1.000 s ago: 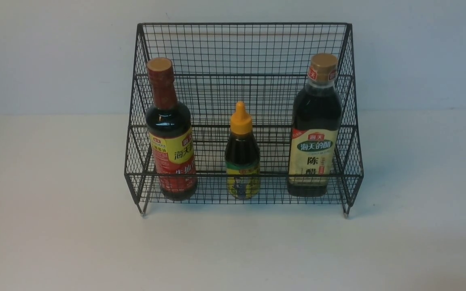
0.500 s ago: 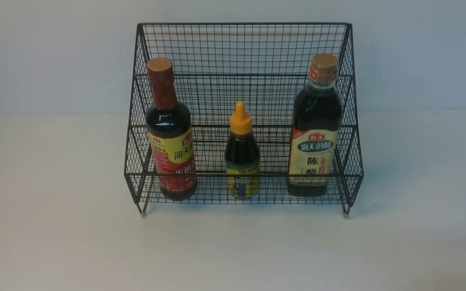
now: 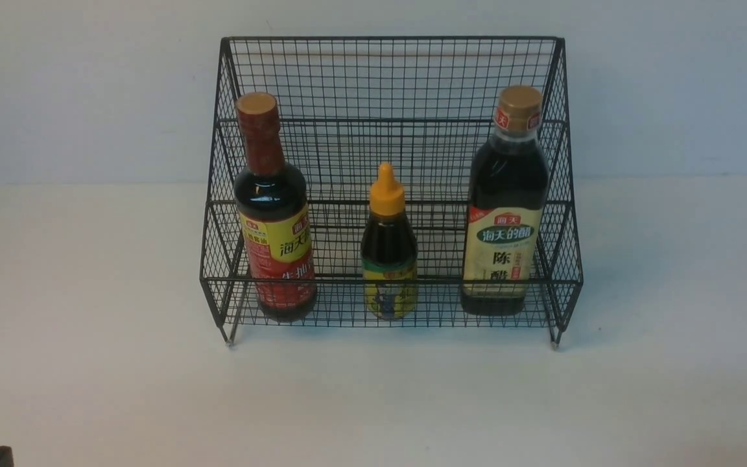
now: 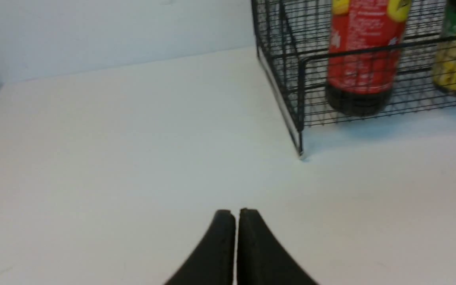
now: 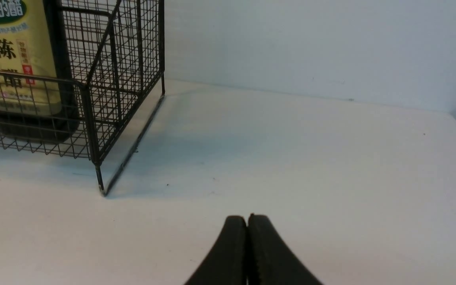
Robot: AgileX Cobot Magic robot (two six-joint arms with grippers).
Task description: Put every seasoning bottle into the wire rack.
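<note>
Nearest, the left gripper (image 4: 236, 213) and the right gripper (image 5: 247, 218) are seen pressed closed, holding nothing, over the bare white table (image 3: 88, 389). Wide free room is left up to the wire rack (image 3: 390, 78). On its lower tier, the round bottle (image 3: 274, 227), small bottle (image 3: 388, 253) and squarish bottle (image 3: 505, 214) are stood upright.

The left gripper (image 4: 236, 213) shows as two matte black fingers, broad at the lower edge of the frame and curving inward to narrow, rounded tips; a thin pale seam runs between them; the right gripper (image 5: 247, 219) has the same black, horn-like fingers, one inner edge finely serrated; at the lower left corner of the front view sits a small dark blocky piece.
</note>
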